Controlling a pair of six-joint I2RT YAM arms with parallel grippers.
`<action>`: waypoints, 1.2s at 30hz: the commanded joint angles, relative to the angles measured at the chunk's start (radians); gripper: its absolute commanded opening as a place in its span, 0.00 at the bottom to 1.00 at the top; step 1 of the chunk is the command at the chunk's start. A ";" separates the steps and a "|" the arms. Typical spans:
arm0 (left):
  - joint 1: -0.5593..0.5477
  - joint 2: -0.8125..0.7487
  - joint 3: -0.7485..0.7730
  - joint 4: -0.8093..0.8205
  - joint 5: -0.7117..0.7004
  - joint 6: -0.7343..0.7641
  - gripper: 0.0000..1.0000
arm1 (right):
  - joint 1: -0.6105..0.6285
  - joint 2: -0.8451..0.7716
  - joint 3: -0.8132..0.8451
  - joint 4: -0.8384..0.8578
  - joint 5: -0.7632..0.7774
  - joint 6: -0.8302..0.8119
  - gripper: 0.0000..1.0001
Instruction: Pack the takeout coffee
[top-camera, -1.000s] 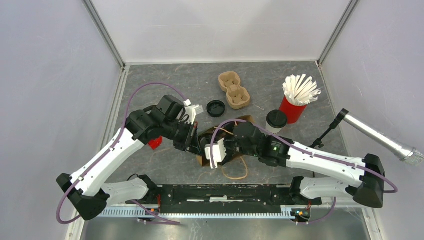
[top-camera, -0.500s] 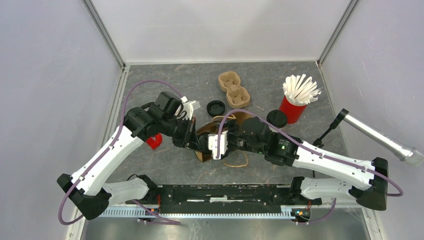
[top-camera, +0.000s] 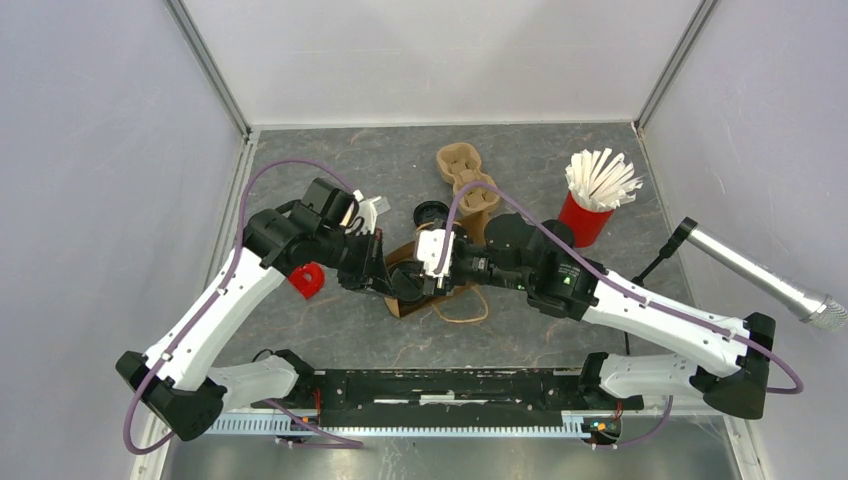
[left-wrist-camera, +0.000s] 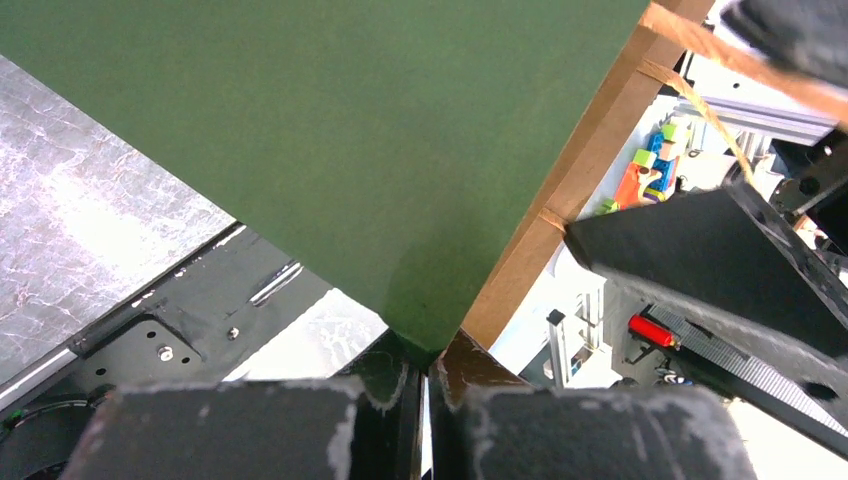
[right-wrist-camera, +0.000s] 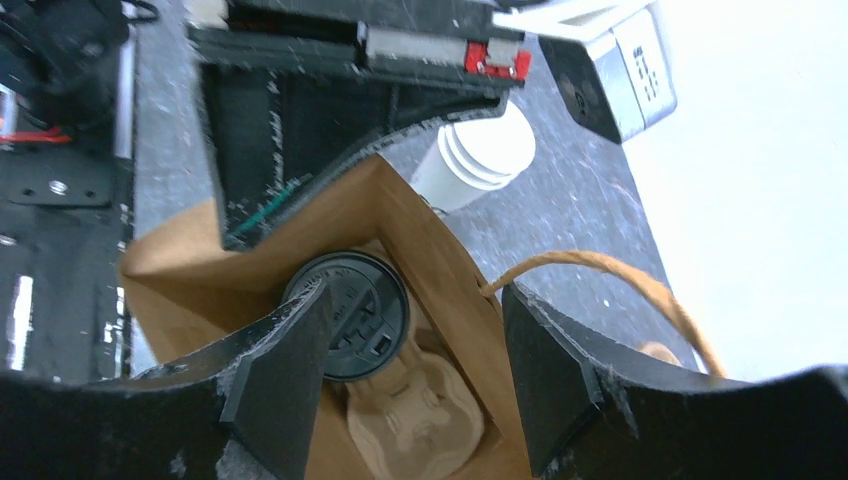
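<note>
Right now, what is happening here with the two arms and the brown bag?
The left gripper is shut on the edge of the brown paper bag, holding its mouth open. The right gripper hangs open over that mouth. Inside the bag, a cup with a black lid sits in a cardboard carrier, below that gripper. Whether the gripper touches the cup, I cannot tell.

The surface (top-camera: 570, 150) is gray with pale streaks, like stone. Three plain walls stand around it: a white back wall (top-camera: 440, 60), a pale gray left wall (top-camera: 100, 180) and a pale gray right wall (top-camera: 780, 130). A thin metal post (top-camera: 208, 68) runs up each back corner. A silver microphone (top-camera: 760, 275) on a black stand pokes in from the right. The light is bright and soft.
</note>
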 joint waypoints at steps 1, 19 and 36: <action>0.019 0.003 0.045 -0.004 0.047 -0.041 0.06 | -0.004 0.004 0.083 -0.014 -0.124 0.105 0.69; 0.128 0.019 0.065 0.009 0.113 -0.080 0.05 | -0.052 0.061 0.213 -0.173 -0.181 0.287 0.70; 0.142 0.027 0.063 0.001 0.123 -0.086 0.05 | -0.088 0.073 0.293 -0.278 -0.085 0.443 0.70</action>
